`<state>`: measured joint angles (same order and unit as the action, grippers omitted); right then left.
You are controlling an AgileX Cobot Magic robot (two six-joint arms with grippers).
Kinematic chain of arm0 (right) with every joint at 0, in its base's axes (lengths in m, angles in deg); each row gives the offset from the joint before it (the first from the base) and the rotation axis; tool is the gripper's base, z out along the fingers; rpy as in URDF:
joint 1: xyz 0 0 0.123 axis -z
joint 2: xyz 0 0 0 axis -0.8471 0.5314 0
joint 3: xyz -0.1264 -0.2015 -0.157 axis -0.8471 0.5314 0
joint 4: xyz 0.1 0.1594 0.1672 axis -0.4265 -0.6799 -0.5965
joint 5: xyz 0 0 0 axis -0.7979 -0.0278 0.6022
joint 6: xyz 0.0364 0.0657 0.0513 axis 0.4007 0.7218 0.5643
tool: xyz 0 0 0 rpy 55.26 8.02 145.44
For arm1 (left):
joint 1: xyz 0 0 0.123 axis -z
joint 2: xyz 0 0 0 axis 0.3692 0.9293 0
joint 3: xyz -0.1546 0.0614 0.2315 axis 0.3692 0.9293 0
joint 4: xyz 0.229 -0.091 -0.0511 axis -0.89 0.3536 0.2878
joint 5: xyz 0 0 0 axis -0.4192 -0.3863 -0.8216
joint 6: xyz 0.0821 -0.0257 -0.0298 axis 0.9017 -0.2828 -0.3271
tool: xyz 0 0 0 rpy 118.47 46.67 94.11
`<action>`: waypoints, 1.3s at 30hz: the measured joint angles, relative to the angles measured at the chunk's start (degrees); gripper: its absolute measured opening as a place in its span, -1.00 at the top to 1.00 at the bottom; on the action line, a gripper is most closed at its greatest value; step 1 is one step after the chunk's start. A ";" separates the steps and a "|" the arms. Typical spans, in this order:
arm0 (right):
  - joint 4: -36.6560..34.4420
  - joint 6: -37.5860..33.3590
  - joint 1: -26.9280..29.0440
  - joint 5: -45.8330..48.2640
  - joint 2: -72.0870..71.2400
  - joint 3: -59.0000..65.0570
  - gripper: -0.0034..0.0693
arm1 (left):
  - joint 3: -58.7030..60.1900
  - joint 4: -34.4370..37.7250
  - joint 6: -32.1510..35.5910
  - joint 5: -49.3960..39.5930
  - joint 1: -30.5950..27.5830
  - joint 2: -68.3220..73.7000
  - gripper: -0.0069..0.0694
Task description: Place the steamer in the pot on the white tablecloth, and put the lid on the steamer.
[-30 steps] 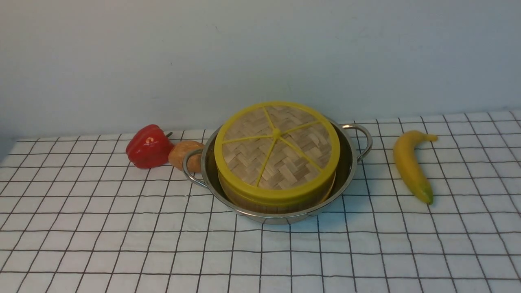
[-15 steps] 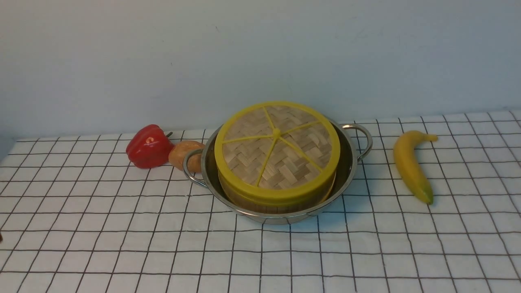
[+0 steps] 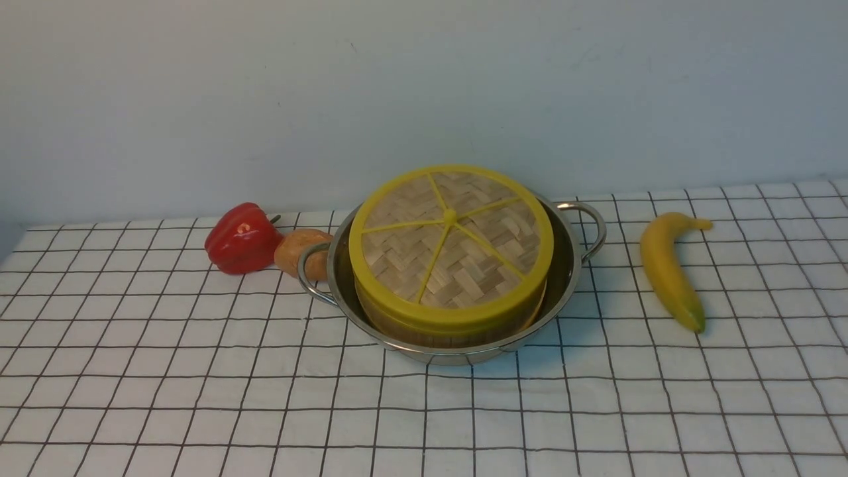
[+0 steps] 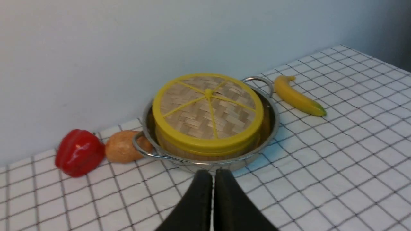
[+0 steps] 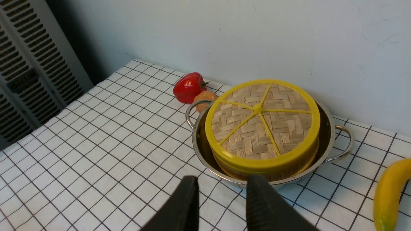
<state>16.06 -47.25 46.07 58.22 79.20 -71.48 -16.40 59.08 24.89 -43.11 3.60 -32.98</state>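
The steel pot (image 3: pixel 571 262) stands on the white tablecloth (image 3: pixel 199 397) near the back wall. Inside it sits the bamboo steamer (image 3: pixel 450 331), and the woven lid (image 3: pixel 450 242) with its yellow rim and spokes rests flat on top. In the left wrist view the pot (image 4: pixel 271 112) and lid (image 4: pixel 207 109) lie ahead of my left gripper (image 4: pixel 213 175), whose fingers press together with nothing between them. My right gripper (image 5: pixel 221 181) hangs short of the pot (image 5: pixel 324 128), its fingers apart and empty; the lid (image 5: pixel 261 120) is beyond them. Neither gripper shows in the front view.
A red pepper (image 3: pixel 242 238) and a brown potato-like piece (image 3: pixel 298 250) lie just left of the pot's handle. A banana (image 3: pixel 666 268) lies to the right of the pot. A grey louvred panel (image 5: pixel 29 70) stands beyond the cloth's edge in the right wrist view.
A dark sliver at the left edge of the front view half a second ago is gone. Pot, steamer and lid have not moved.
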 joint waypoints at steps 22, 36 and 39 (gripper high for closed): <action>0.00 0.00 0.00 0.00 0.00 0.00 0.25 | 35.18 -16.94 -15.20 25.82 -27.21 -9.26 0.39; 0.00 0.00 0.00 0.00 0.00 0.00 0.25 | 41.58 -16.94 -15.25 25.38 -27.21 -13.44 0.19; 0.00 0.00 0.00 0.00 0.00 0.00 0.25 | 41.58 -16.94 -15.25 25.33 -27.21 -13.48 0.18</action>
<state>16.06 -47.25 46.07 58.22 79.20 -71.48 25.18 42.15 9.65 -17.77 -23.61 -46.46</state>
